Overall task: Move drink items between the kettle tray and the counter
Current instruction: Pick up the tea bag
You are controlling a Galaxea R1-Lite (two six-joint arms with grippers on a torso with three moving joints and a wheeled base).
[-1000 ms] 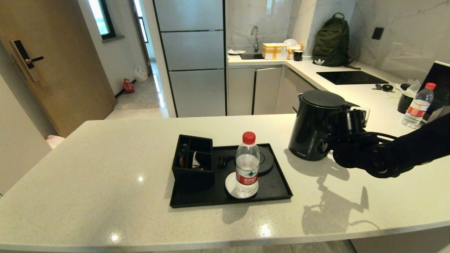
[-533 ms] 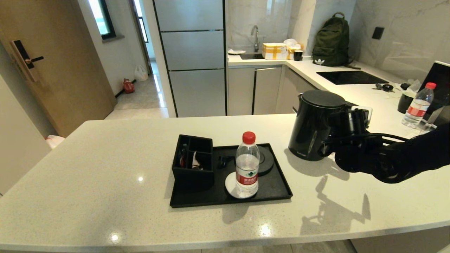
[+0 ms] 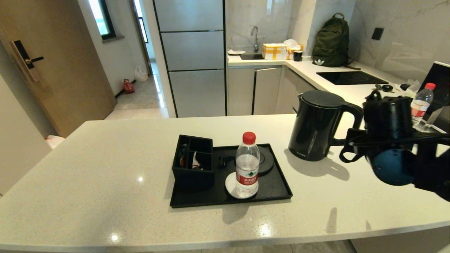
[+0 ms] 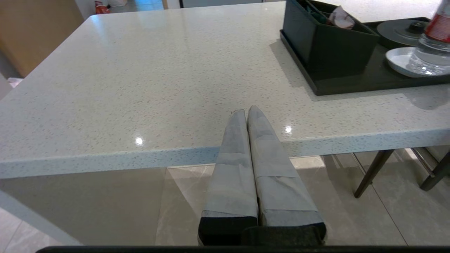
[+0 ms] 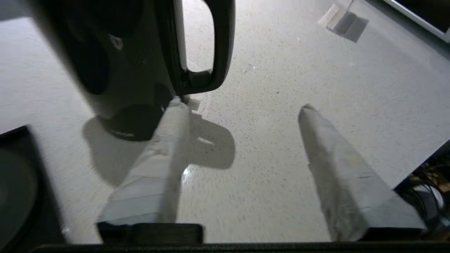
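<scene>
The matte black kettle (image 3: 316,126) stands upright on the off-white counter (image 3: 105,168), just right of the black tray (image 3: 277,189). My right arm (image 3: 390,140) hovers to the right of the kettle's loop handle (image 3: 353,116). In the right wrist view the right gripper (image 5: 243,105) is open and empty, with the handle (image 5: 219,45) just ahead of one fingertip. On the tray sit the bare round kettle base (image 3: 265,160) and the compartmented box (image 3: 193,161), which holds a pale sachet (image 4: 339,21). My left gripper (image 4: 246,110) is shut and empty, low at the counter's near edge.
A clear water bottle (image 3: 247,165) with a red cap stands on a white saucer (image 3: 230,186) at the tray's front. At the back right are another bottle (image 3: 420,103), a black cup (image 3: 404,102) and a dark screen (image 3: 439,84).
My right gripper has come off the kettle's handle and drawn back to the right and upward. The kettle stays where it stood on the counter.
</scene>
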